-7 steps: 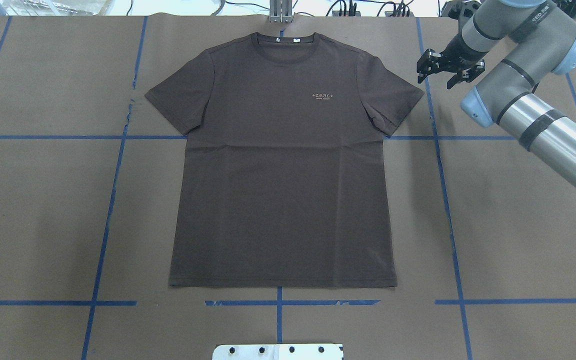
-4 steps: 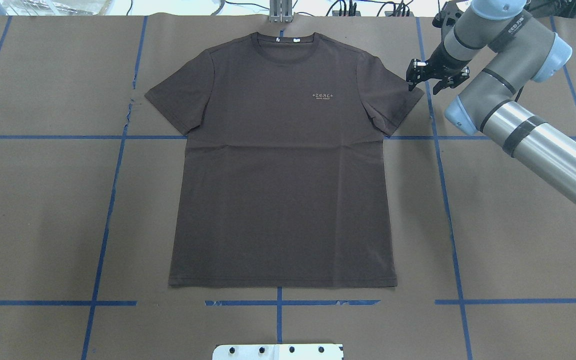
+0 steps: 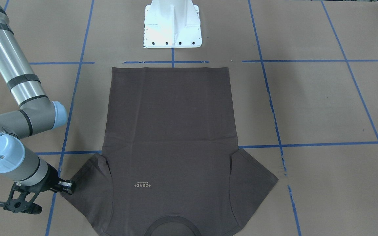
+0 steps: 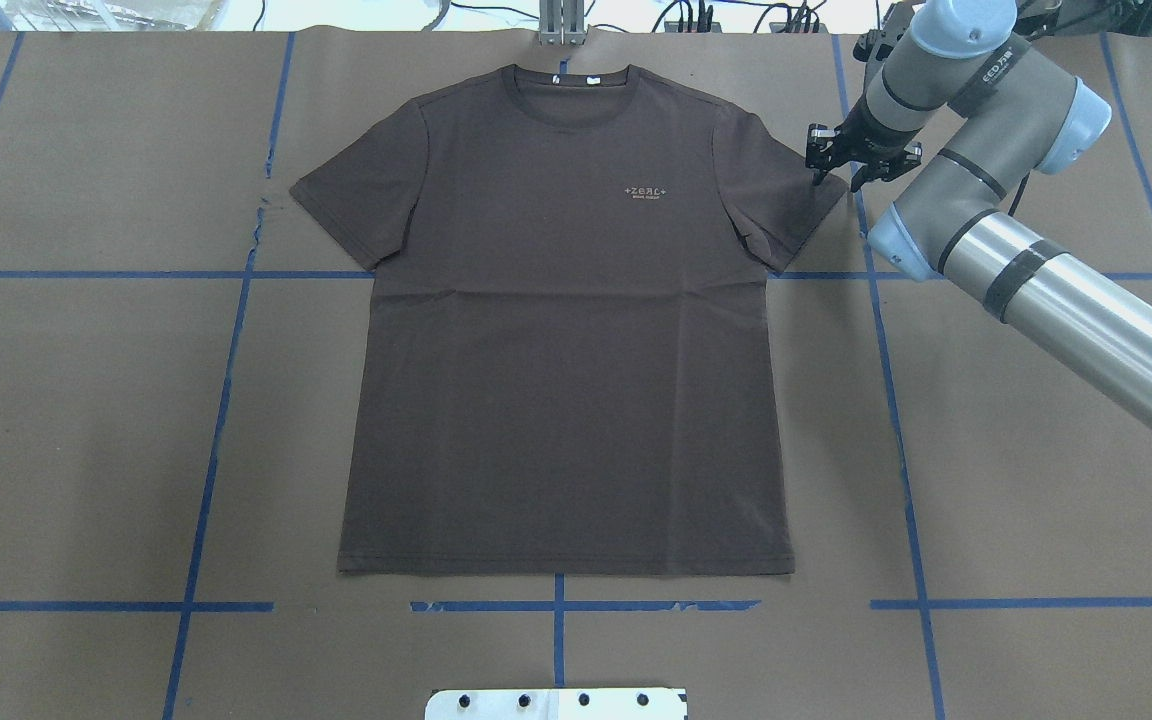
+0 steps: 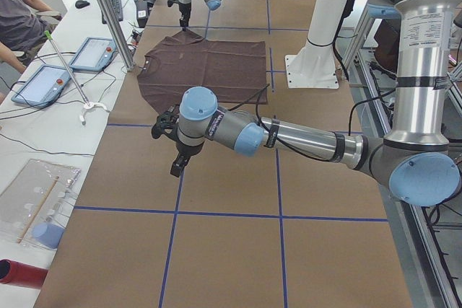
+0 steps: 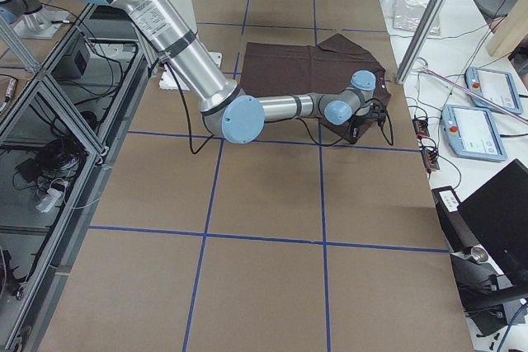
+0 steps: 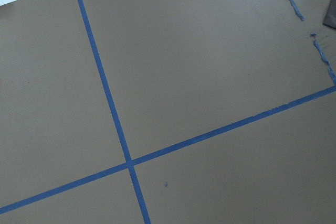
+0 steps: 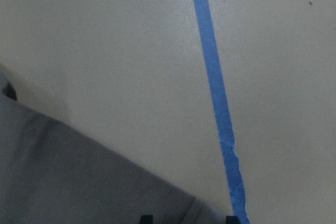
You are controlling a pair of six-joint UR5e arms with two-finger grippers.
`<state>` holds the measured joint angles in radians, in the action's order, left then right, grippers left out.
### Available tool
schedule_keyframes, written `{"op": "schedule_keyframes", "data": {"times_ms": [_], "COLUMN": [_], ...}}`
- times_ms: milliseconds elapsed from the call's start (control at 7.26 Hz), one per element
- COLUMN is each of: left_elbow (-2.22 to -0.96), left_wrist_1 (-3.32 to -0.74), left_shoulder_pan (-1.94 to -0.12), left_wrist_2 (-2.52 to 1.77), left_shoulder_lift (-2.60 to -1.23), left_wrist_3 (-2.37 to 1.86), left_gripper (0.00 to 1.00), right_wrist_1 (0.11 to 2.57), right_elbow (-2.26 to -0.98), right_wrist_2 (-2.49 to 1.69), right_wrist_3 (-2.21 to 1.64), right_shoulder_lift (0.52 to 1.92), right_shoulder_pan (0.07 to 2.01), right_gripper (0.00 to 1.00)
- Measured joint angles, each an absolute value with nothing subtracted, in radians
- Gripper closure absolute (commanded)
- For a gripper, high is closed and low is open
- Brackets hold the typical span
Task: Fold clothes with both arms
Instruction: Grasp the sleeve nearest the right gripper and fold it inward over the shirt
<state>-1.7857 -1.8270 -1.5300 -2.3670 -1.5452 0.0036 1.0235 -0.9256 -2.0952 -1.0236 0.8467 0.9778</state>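
**A:** How is your right arm set?

**B:** Elbow bent, reaching to the table's (image 4: 86, 400) far right. My right gripper (image 4: 839, 170) points down at the T-shirt's (image 4: 566, 350) sleeve tip, jaws spread. One finger seems to be over cloth, the other over bare paper.

**A:** And the left?

**B:** Held high over bare table, well apart from the shirt. My left gripper (image 5: 177, 164) shows only side-on, so I cannot tell its state.

**A:** Room?

**B:** The shirt is flat, collar at the far edge, with bare table on both sides.

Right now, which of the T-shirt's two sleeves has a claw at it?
The sleeve on the chest lettering's side: the right claw sits open at its outer corner. No claw is at the other sleeve.
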Motion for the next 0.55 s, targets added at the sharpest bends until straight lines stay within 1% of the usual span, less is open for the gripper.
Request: {"op": "schedule_keyframes", "data": {"times_ms": [276, 413, 551], "left_elbow": [-1.788, -1.791, -1.795], "left_wrist_1": [-1.827, -1.827, -1.827], "left_shoulder_pan": [-1.530, -1.531, -1.532], "left_wrist_2": [-2.367, -2.367, -2.367], "left_shoulder_lift": [-1.545, -1.545, -1.545], "left_wrist_3": [0.003, 0.003, 0.003], "left_gripper": [0.00, 0.00, 0.00], "right_wrist_1": [1.025, 1.025, 1.025], "right_elbow": [-0.920, -0.918, -0.916], "right_wrist_2": [-2.091, -2.091, -2.091], "right_wrist_3": [-1.027, -1.028, -1.029], "right_shoulder_lift": [0.848, 0.848, 0.847], "right_shoulder_pan": [0.977, 0.977, 0.977], "right_gripper": [0.47, 0.57, 0.78]}}
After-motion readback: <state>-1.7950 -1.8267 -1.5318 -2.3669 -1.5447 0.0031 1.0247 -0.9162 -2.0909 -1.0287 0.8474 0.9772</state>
